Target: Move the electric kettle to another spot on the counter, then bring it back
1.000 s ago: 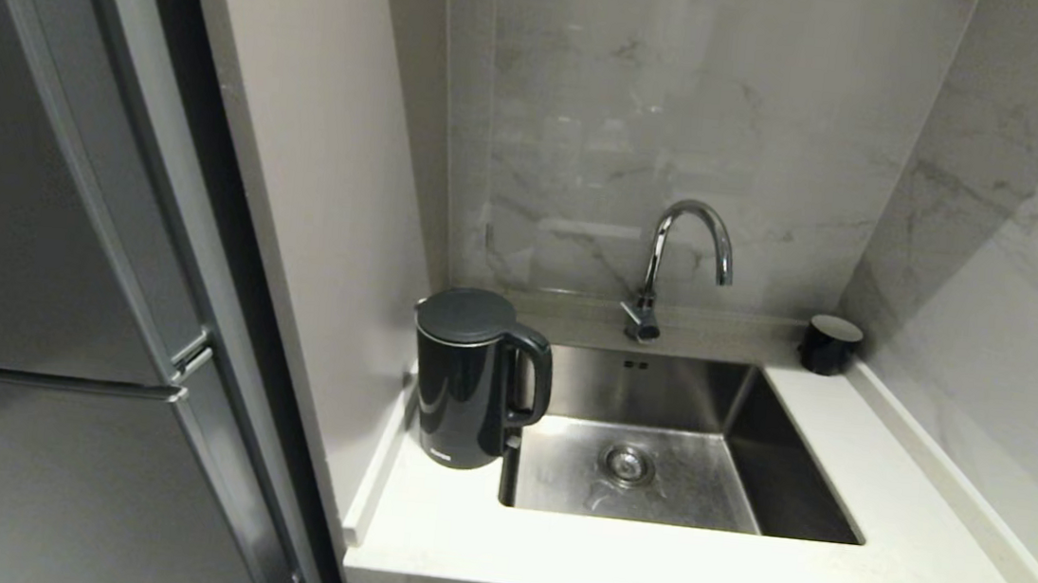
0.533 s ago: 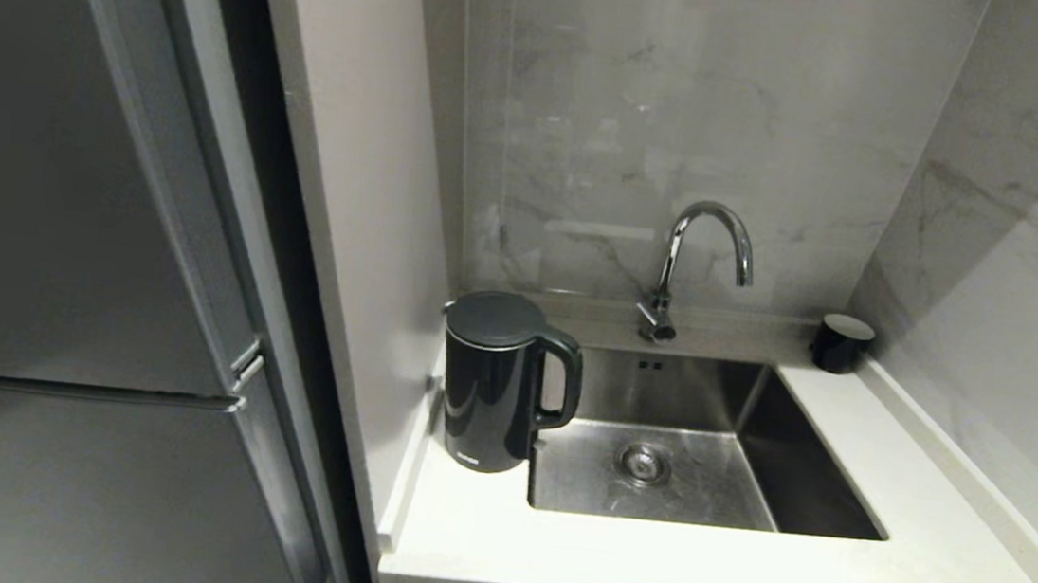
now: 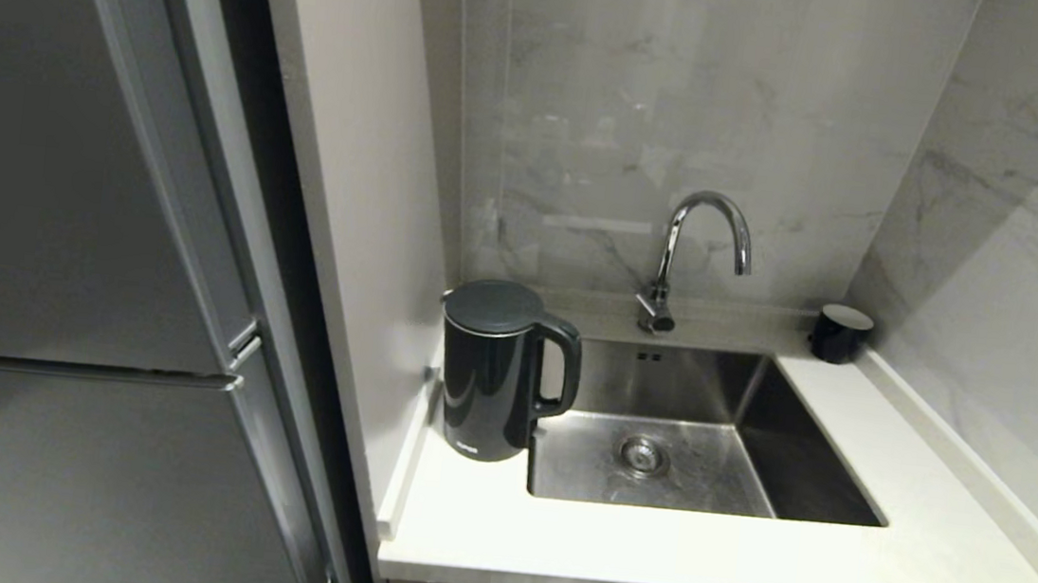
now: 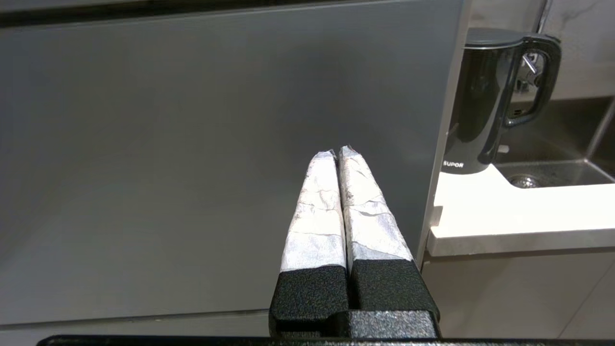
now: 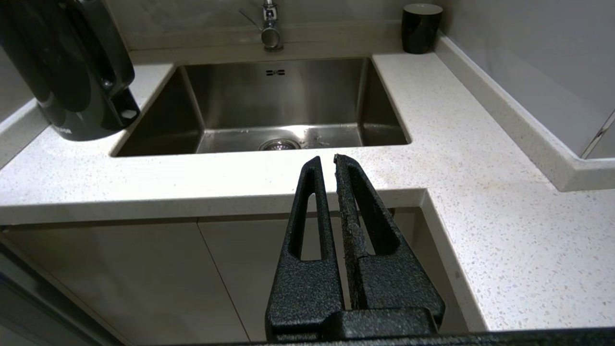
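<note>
My head camera looks down on a white worktop point(image 3: 647, 547) with a steel sink point(image 3: 754, 419) set into it. A black electric kettle point(image 3: 492, 375) stands upright at the sink's left edge, handle toward the basin. A curved tap point(image 3: 699, 252) rises behind; a small black cup point(image 3: 839, 334) sits in the far right corner.

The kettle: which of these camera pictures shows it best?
The head view: the whole kettle stands in full on the counter left of the sink. The left wrist view shows it sideways, partly hidden by a grey panel; the right wrist view crops its top.
</note>
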Controlling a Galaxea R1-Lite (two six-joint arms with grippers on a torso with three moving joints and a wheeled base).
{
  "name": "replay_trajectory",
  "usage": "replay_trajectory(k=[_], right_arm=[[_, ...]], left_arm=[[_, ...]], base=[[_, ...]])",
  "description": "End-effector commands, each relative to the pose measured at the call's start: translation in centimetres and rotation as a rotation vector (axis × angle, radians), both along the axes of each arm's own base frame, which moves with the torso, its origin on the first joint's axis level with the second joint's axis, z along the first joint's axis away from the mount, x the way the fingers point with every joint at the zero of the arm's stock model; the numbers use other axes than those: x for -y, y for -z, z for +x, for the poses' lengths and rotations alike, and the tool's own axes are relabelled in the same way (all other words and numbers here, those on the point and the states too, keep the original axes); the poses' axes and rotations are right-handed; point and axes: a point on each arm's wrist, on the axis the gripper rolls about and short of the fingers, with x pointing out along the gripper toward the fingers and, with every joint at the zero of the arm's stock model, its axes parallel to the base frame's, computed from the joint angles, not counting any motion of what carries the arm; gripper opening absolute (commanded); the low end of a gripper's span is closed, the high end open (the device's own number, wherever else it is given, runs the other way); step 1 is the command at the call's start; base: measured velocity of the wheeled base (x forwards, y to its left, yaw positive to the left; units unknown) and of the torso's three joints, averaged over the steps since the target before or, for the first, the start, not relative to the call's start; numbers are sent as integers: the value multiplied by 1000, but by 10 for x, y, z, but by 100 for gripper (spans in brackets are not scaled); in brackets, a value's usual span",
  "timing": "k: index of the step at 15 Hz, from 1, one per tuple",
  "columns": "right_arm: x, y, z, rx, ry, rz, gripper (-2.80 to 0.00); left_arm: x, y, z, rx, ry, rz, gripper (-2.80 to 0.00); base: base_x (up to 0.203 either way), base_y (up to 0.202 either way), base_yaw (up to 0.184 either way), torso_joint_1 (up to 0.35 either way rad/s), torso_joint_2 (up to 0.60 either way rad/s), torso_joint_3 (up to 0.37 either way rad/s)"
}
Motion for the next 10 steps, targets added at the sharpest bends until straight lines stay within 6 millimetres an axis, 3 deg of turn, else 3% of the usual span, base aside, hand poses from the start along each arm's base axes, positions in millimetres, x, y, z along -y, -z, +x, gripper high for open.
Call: replay_trajectory(k=[1,10], right_arm=[[0,0,0,0,-1,0,-280],[0,0,0,-1,-1,0,-280]], left_arm=[[0,11,4,-42,1,1,-280],[0,11,4,-42,2,1,-280]], base=[[0,0,0,-119,305,168],[0,0,0,-132,325,191]])
